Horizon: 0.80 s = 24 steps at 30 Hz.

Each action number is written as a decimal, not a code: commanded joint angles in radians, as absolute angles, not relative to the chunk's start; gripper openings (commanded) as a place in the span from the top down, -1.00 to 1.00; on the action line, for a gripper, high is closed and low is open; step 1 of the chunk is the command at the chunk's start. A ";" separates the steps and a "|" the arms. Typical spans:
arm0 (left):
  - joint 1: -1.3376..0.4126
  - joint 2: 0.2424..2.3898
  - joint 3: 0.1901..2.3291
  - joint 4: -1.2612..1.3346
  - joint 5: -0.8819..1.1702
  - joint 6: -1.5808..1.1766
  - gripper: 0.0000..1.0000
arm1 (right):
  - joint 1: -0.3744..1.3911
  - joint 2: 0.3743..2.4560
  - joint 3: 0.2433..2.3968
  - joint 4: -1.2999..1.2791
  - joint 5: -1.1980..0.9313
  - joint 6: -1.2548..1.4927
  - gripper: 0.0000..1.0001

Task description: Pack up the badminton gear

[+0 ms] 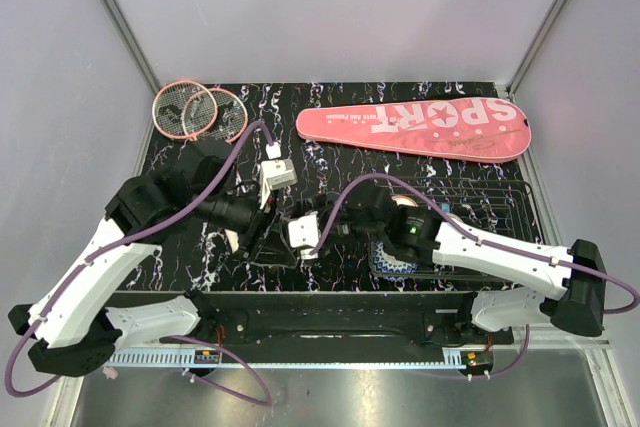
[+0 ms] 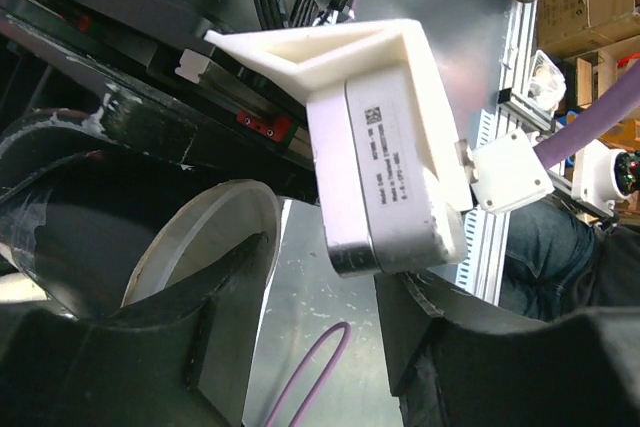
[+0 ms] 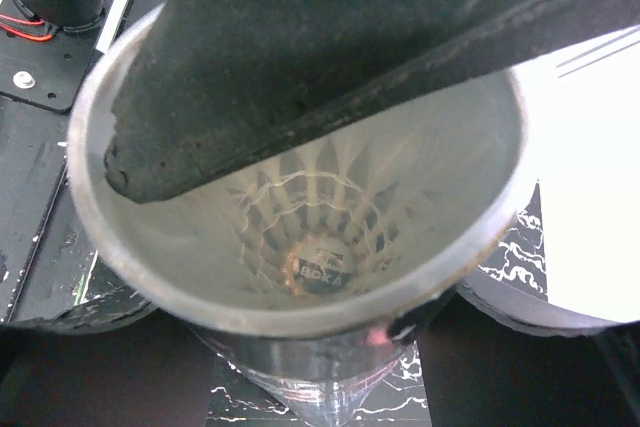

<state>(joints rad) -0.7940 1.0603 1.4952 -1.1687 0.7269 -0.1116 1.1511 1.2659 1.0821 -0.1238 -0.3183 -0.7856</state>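
Both arms meet at mid-table (image 1: 340, 162) and it's tight in there: the wire basket (image 1: 490, 202) fills the right edge, a patterned bowl (image 1: 392, 263) sits under the right forearm, and the open stretch of marbled top runs between the grippers and the far edge. Along that far edge lies the pink cover (image 1: 415, 127); the two rackets (image 1: 198, 111) sit at the far left corner, heads poking past the rim. Right gripper (image 1: 284, 238) is clamped wide on the black tube (image 3: 150, 237), one finger (image 3: 350, 37) on either side. Left gripper (image 2: 322, 312) has its jaws spread, nothing between them, one finger reaching over the tube's rim into its mouth. Down inside the tube sits a white feather shuttlecock (image 3: 322, 247), cork end deepest
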 commanded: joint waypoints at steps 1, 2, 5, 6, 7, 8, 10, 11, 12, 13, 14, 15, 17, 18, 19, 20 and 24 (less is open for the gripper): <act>-0.778 1.134 1.445 -1.115 0.430 -0.077 -0.07 | 1.287 1.213 1.216 0.235 -0.385 -0.811 0.58; -0.778 1.143 1.437 -1.115 0.423 -0.080 -0.07 | 1.305 1.218 1.221 0.223 -0.361 -0.863 0.59; -0.772 1.158 1.431 -1.130 0.403 -0.083 -0.02 | 1.361 1.235 1.224 0.193 -0.256 -0.951 0.62; -0.767 1.160 1.434 -1.135 0.394 -0.086 -0.02 | 1.373 1.233 1.220 0.198 -0.238 -0.968 0.63; -0.769 1.158 1.436 -1.143 0.378 -0.090 -0.02 | 1.377 1.233 1.218 0.196 -0.207 -0.982 0.63; -0.764 1.154 1.437 -1.144 0.371 -0.094 -0.05 | 1.382 1.235 1.218 0.193 -0.190 -1.011 0.63; -0.755 1.158 1.448 -1.153 0.339 -0.113 -0.09 | 1.413 1.236 1.215 0.201 -0.152 -1.044 0.63; -0.753 1.164 1.450 -1.154 0.327 -0.123 -0.11 | 1.425 1.241 1.216 0.199 -0.141 -1.067 0.63; -0.752 1.170 1.456 -1.152 0.316 -0.141 -0.12 | 1.434 1.250 1.229 0.202 -0.132 -1.075 0.63; -0.749 1.175 1.457 -1.141 0.298 -0.155 -0.12 | 1.448 1.256 1.233 0.204 -0.129 -1.077 0.62; -0.747 1.181 1.459 -1.128 0.290 -0.169 -0.14 | 1.451 1.259 1.235 0.215 -0.132 -1.065 0.62; -0.746 1.184 1.457 -1.114 0.293 -0.187 -0.14 | 1.454 1.267 1.233 0.245 -0.135 -1.054 0.62; -0.744 1.189 1.468 -1.085 0.293 -0.198 -0.14 | 1.456 1.275 1.239 0.264 -0.138 -1.019 0.62; -0.744 1.186 1.473 -1.077 0.287 -0.201 -0.15 | 1.456 1.276 1.230 0.279 -0.127 -1.012 0.62; -0.744 1.180 1.479 -1.075 0.266 -0.201 -0.15 | 1.456 1.273 1.217 0.296 -0.097 -1.011 0.61; -0.742 1.163 1.494 -1.075 0.256 -0.199 -0.17 | 1.447 1.273 1.195 0.317 -0.083 -1.008 0.61; -0.739 1.091 1.546 -1.075 0.219 -0.195 -0.32 | 1.358 1.266 1.146 0.353 -0.127 -0.907 0.60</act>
<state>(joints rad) -0.7689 1.0492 1.5417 -1.4151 0.5259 -0.1383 1.3140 1.2938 1.0832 -0.1074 0.0441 -0.9295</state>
